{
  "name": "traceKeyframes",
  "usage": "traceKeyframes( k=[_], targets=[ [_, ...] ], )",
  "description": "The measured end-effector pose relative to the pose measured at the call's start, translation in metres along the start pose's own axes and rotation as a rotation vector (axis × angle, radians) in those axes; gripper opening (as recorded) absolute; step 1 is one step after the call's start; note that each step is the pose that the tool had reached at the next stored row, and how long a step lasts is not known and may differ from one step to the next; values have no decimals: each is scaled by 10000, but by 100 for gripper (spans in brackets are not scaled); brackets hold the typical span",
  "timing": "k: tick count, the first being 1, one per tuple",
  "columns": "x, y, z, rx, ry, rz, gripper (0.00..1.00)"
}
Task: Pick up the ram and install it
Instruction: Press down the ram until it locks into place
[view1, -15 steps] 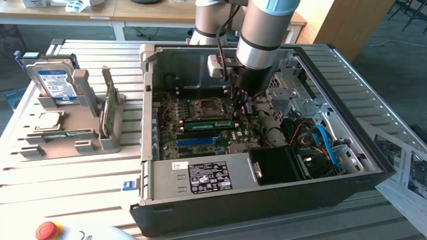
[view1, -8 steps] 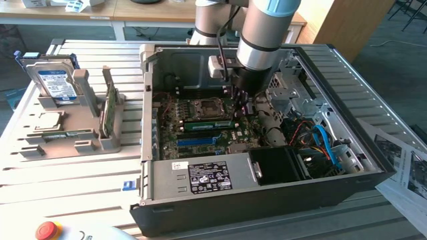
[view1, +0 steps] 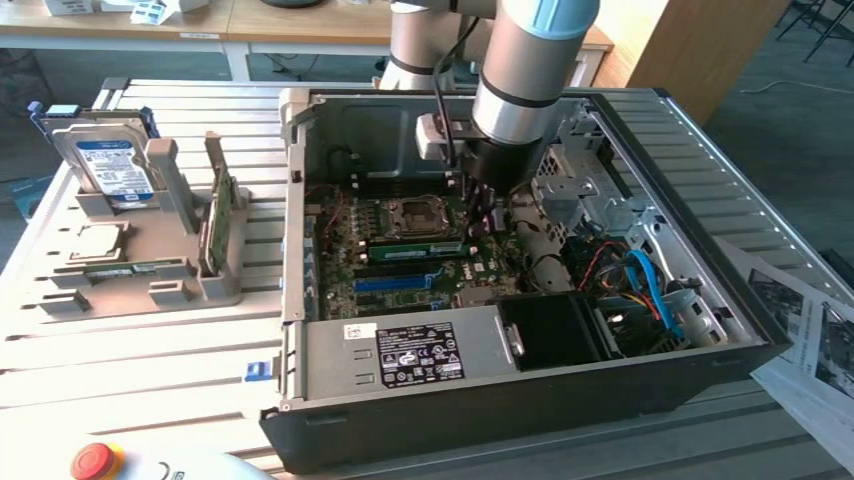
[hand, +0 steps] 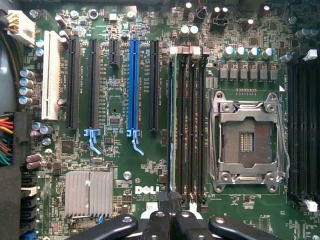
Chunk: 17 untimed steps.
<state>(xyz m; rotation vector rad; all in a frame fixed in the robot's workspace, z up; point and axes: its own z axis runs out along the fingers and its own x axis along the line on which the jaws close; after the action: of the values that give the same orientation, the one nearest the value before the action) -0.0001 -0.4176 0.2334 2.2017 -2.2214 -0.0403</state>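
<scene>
I am watching the arm reach down into the open computer case (view1: 534, 410). The gripper (view1: 481, 212) hangs low over the green motherboard (view1: 350, 262). On the wrist view its fingers (hand: 161, 220) are pressed together, with nothing between them that I can see. They sit over the near end of the bank of long black memory slots (hand: 192, 125).

The ram (view1: 416, 250) is already standing on edge in a slot. In the exterior view it is at about 6 o'clock from the silver processor socket (view1: 407, 215). From the ram, the gripper tip is at roughly 2 o'clock, close by. I cannot tell whether the fingers touch the stick.

The long blue slot (view1: 400, 283) lies at 6 o'clock from the ram. On the wrist view it runs parallel to the memory slots, well apart from them. The ribbed heat sink (hand: 90, 192) is on the far side of the blue slot from the memory slots.

At 9 o'clock from the case is a gray holder (view1: 147, 260). A hard drive (view1: 114, 165) with a blue-white label stands upright at its back. A second thin green board (view1: 218, 225) stands on edge in its right-hand rack. The labelled power supply (view1: 400, 355) fills the case at 6 o'clock. A red button (view1: 96, 460) sits at 7 o'clock from the case.
</scene>
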Motion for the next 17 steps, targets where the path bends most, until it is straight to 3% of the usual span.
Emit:
traceKeyframes(
  k=[5, 9, 17],
  targets=[
    [-48, 1, 2, 1, -1, 0, 11],
    [-48, -1, 58, 2, -3, -1, 11],
    [-47, -2, 72, 1, 0, 0, 11]
  ],
)
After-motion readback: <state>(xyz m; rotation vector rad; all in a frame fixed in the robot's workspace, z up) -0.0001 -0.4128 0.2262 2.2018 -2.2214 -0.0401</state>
